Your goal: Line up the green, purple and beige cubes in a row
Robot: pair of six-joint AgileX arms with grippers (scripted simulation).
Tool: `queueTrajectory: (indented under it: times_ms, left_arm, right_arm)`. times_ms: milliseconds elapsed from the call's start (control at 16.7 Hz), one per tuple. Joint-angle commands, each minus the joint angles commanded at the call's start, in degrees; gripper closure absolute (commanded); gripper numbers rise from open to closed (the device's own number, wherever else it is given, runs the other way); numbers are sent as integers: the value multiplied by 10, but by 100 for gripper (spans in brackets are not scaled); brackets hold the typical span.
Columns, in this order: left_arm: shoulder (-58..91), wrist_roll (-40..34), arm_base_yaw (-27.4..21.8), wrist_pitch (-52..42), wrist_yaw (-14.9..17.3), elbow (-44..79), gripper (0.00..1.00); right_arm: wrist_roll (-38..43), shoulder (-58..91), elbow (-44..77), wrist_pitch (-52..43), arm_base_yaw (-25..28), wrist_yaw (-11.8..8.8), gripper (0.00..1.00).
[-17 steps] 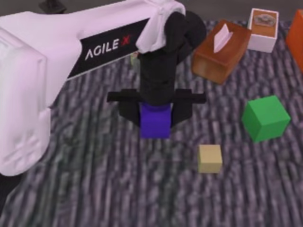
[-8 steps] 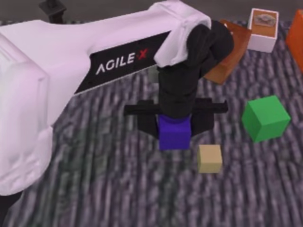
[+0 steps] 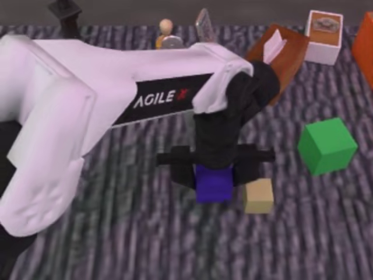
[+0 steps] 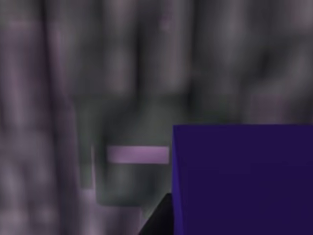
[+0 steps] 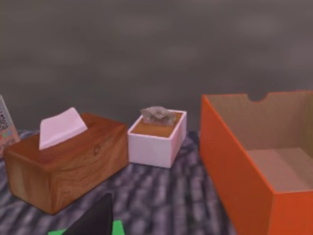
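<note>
My left gripper (image 3: 214,177) is shut on the purple cube (image 3: 214,184), held over the striped cloth near the table's middle. In the left wrist view the purple cube (image 4: 242,178) fills the corner beside a dark fingertip (image 4: 159,221). The small beige cube (image 3: 258,197) lies just right of the purple one with a narrow gap between them. Farther right and a little further back stands the large green cube (image 3: 326,146), which also shows as a green sliver (image 5: 117,228). My right gripper (image 5: 95,219) is out of the top view and appears only as a dark tip in its own wrist view.
A brown tissue box (image 3: 282,49) sits at the back right, with a white picture-top box (image 3: 324,36) and an open orange box (image 3: 366,41) beyond it. A small figure (image 3: 166,30) and a card stand at the back edge.
My left arm has carried the purple cube to the right and toward the front, ending close beside the beige cube. The green and beige cubes have not moved.
</note>
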Motion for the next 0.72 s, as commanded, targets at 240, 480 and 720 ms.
queueTrajectory:
  times_ms: [240,480,720]
  left_arm:
    - [5,0,0,18,0,-15,100]
    - [5,0,0,18,0,-15,77]
    - [5,0,0,18,0,-15,47]
  right_arm:
    - [0,0,0,0,0,0,0]
    - [0,0,0,0,0,0,0]
    - [0,0,0,0,0,0,0]
